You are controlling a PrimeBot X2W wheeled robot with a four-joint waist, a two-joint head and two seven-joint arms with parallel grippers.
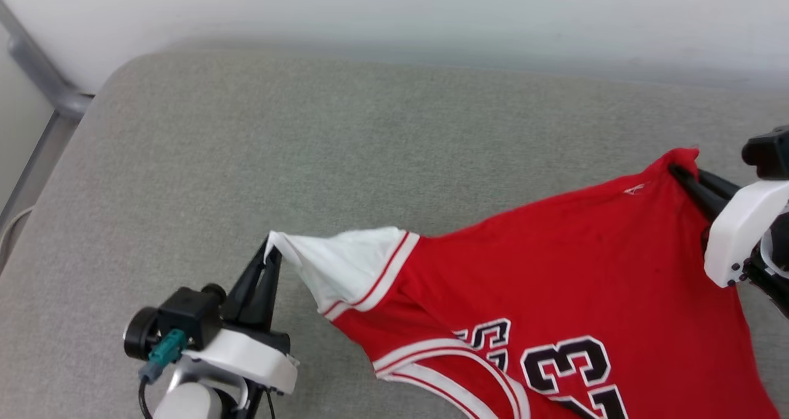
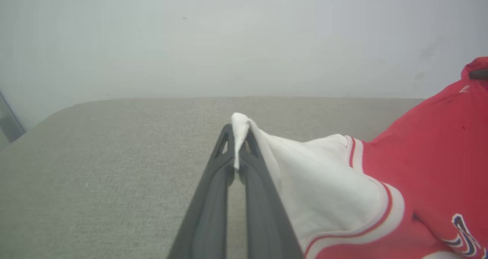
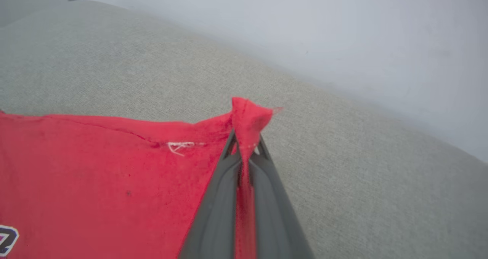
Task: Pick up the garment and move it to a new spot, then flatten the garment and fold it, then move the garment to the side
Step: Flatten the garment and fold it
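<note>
in the head view the red jersey (image 1: 555, 271) stretches over the grey cushion (image 1: 246, 129) from 8 to 3 o'clock, the left gripper (image 1: 270, 249) pinching its white sleeve tip and the right gripper (image 1: 677, 172) a red corner. the left wrist view shows fingers (image 2: 213, 198) clamped on white cloth. the right wrist view shows fingers (image 3: 217, 213) shut on a red fold; the fabric looks light, soft and limp, so corners seem the best holds.
</note>
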